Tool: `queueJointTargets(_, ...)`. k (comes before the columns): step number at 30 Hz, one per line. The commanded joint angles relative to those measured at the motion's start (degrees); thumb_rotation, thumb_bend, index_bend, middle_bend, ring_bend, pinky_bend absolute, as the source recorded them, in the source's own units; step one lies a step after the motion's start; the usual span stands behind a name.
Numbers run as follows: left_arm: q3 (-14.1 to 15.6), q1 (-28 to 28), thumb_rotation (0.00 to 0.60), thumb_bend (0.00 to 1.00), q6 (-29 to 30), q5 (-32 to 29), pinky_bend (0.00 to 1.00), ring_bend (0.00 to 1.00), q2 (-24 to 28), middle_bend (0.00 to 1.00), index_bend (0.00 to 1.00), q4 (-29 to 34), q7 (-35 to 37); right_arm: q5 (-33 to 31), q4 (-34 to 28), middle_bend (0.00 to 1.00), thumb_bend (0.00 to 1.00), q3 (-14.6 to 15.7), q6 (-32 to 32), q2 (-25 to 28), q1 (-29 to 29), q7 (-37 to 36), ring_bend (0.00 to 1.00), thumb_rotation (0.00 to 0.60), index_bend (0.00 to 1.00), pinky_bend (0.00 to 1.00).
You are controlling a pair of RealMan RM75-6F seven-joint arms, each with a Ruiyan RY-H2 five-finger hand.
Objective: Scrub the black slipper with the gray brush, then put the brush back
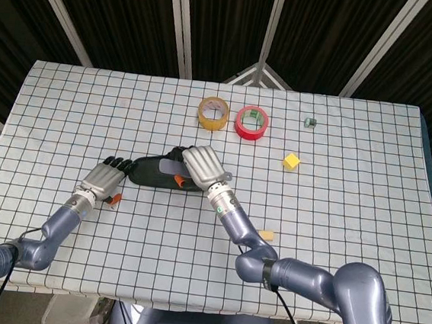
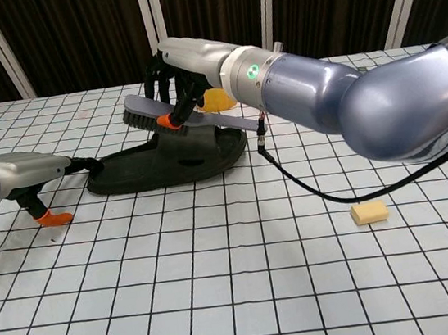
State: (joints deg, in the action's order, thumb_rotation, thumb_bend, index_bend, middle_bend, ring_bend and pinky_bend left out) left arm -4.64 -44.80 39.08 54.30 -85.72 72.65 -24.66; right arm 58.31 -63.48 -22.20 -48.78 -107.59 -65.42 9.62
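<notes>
The black slipper lies flat at the table's middle, lengthwise left to right. My right hand grips the gray brush from above, with its bristles pointing down over the slipper's strap and footbed. I cannot tell whether the bristles touch it. The brush handle sticks out to the right. My left hand lies low at the slipper's left end, fingers stretched out and touching that end, holding nothing.
A yellow tape roll and a red tape roll lie behind the slipper. A yellow cube and a small grey-green piece sit to the right. A beige block lies nearer the front. A black cable trails from the right wrist.
</notes>
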Motion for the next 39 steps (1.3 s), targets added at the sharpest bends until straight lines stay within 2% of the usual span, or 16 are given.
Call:
queueJointTargets(1, 0.14, -0.05, 0.552, 0.54, 0.13, -0.03, 0.02, 0.00, 0.06, 0.02, 0.01, -0.13, 0.33, 0.97, 2.34, 0.59, 0.51, 0.46, -0.13, -1.71, -0.01, -1.70, 0.51, 0.600, 0.72, 0.54)
queueJointTargets(8, 0.68, -0.44, 0.550, 0.54, -0.37, -0.52, 0.02, 0.00, -0.07, 0.02, 0.01, -0.99, 1.00, 1.63, 9.56, 0.60, 0.51, 1.36, 1.77, -5.48, -0.38, -3.59, 0.51, 0.600, 0.72, 0.54)
queueJointTargets(19, 1.50, -0.78, 0.552, 0.54, -0.18, -0.84, 0.02, 0.00, -0.10, 0.02, 0.01, -1.51, 1.47, 4.30, 14.35, 0.61, 0.51, 2.84, 2.47, -6.64, 0.70, -4.65, 0.52, 0.600, 0.74, 0.54)
queueJointTargets(32, 2.08, -1.00, 0.553, 0.54, 0.76, -1.62, 0.02, 0.00, 0.27, 0.02, 0.01, -0.53, 0.85, 5.26, 14.60, 0.61, 0.51, 3.18, 2.26, -5.96, 1.79, -2.63, 0.52, 0.600, 0.74, 0.54)
queueJointTargets(39, 2.22, -1.25, 0.553, 0.54, 1.00, -2.08, 0.02, 0.00, 0.34, 0.02, 0.01, -0.05, 0.67, 5.99, 10.43, 0.61, 0.51, 2.30, 1.30, -6.18, 1.11, -1.17, 0.52, 0.600, 0.74, 0.54)
